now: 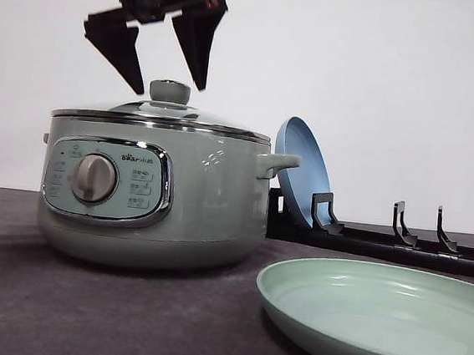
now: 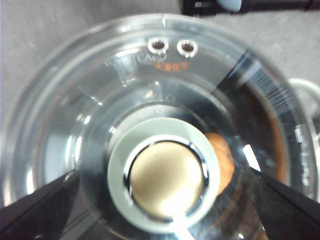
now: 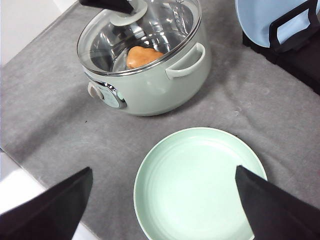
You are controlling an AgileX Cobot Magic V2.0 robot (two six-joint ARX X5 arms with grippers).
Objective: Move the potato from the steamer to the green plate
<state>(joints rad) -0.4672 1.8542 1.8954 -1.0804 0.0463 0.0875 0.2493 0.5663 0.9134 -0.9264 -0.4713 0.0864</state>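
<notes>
The steamer (image 1: 156, 191) stands on the grey cloth with its glass lid (image 1: 163, 113) on. Through the glass, the orange-brown potato (image 3: 143, 56) lies inside, and in the left wrist view the potato (image 2: 222, 160) peeks out beside the lid knob (image 2: 165, 182). My left gripper (image 1: 169, 88) hangs open just above the knob (image 1: 170, 92), one finger on each side, touching nothing. The green plate (image 1: 383, 322) lies bare to the right of the steamer. High over the green plate (image 3: 200, 185) my right gripper (image 3: 164, 170) is open with nothing in it.
A blue plate (image 1: 300, 171) stands on edge in a black rack (image 1: 382, 242) behind the green plate, close to the steamer's right handle (image 1: 276, 163). The grey cloth's edge (image 3: 15, 165) runs along the side near the steamer's control panel.
</notes>
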